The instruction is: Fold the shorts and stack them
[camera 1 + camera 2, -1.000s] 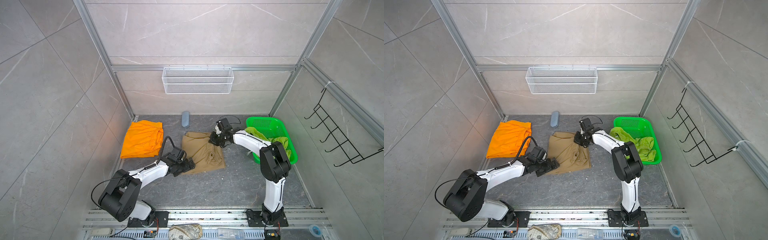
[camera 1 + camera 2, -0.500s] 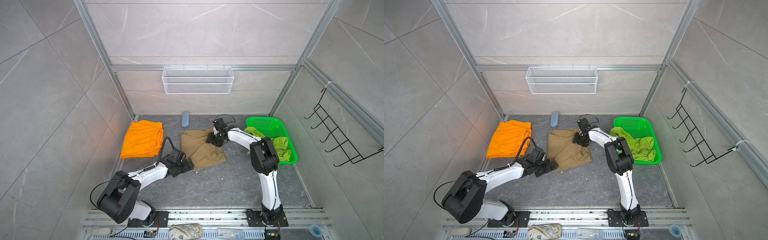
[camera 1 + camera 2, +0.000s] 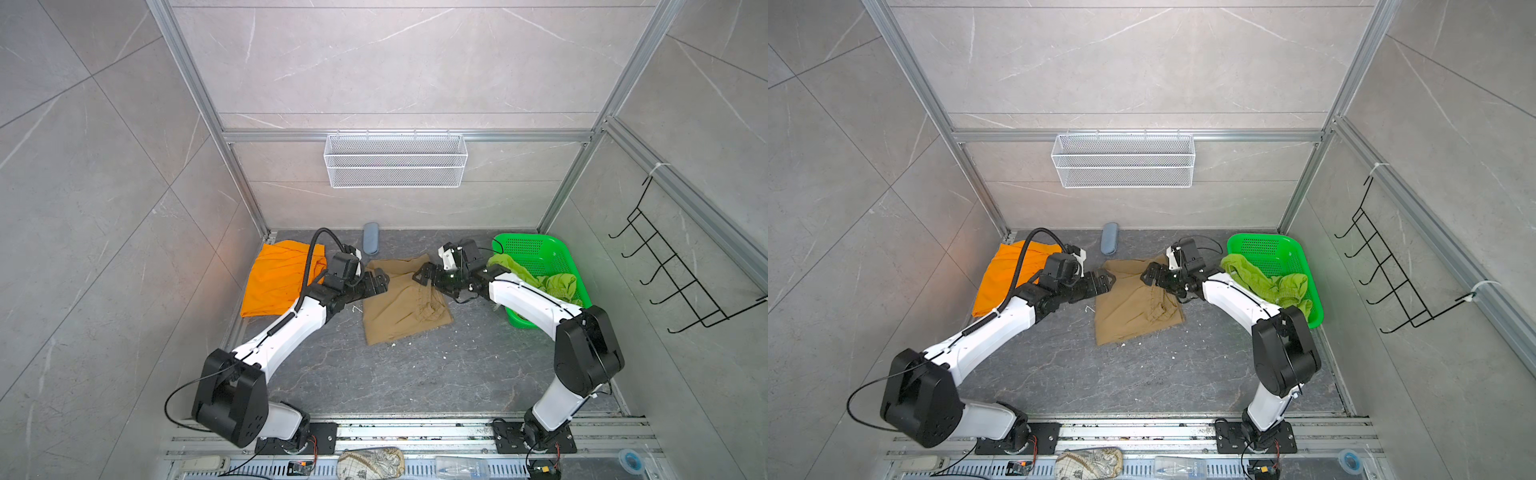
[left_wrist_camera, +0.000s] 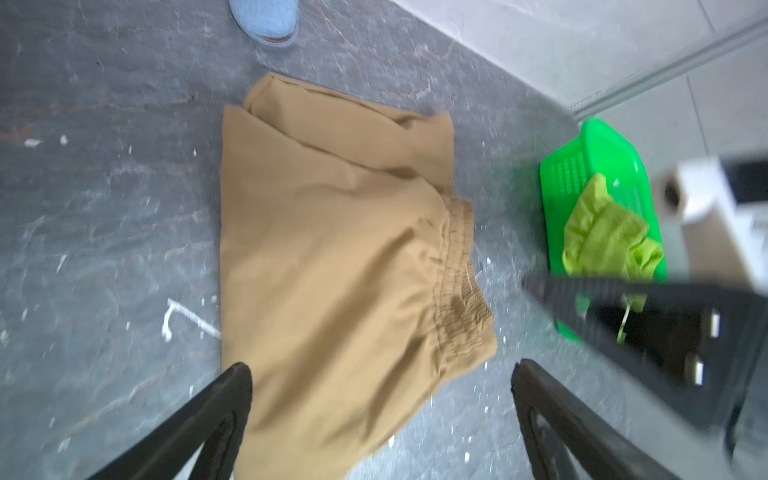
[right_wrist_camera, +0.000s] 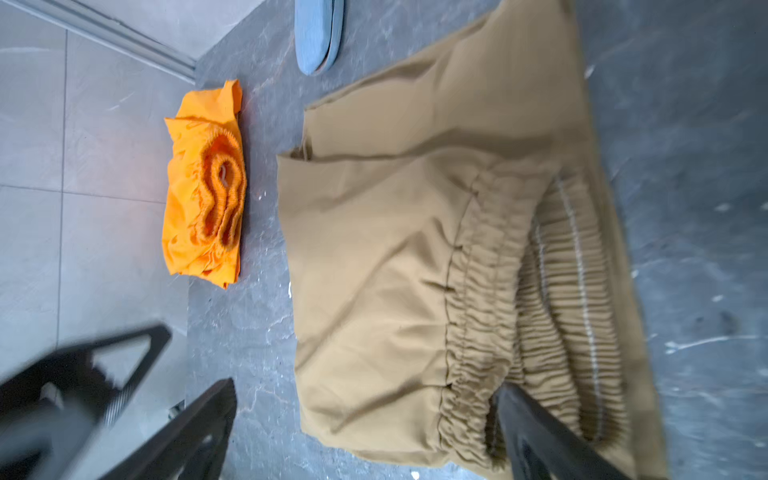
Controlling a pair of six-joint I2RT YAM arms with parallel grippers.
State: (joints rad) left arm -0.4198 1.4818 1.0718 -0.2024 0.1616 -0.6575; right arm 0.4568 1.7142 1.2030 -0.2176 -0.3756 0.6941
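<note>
Both claws gape wide and empty, the left claw (image 3: 380, 284) and right claw (image 3: 434, 279) at opposite edges of the folded khaki shorts (image 3: 399, 309) on the worktop (image 3: 415, 374) between them. A pinch catching only the top layer by the bunched waistband (image 5: 469, 291) would likely pull the loose fold open on the way to the orange shorts (image 3: 278, 278) beyond the left claw. Behind the right claw, the green basket (image 3: 524, 237) holds the lime shorts (image 3: 555, 284), draped over its rim.

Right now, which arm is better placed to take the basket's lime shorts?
Right. The right end effector, open, hovers beside the basket holding the lime shorts; the left end effector sits beyond the khaki shorts.
</note>
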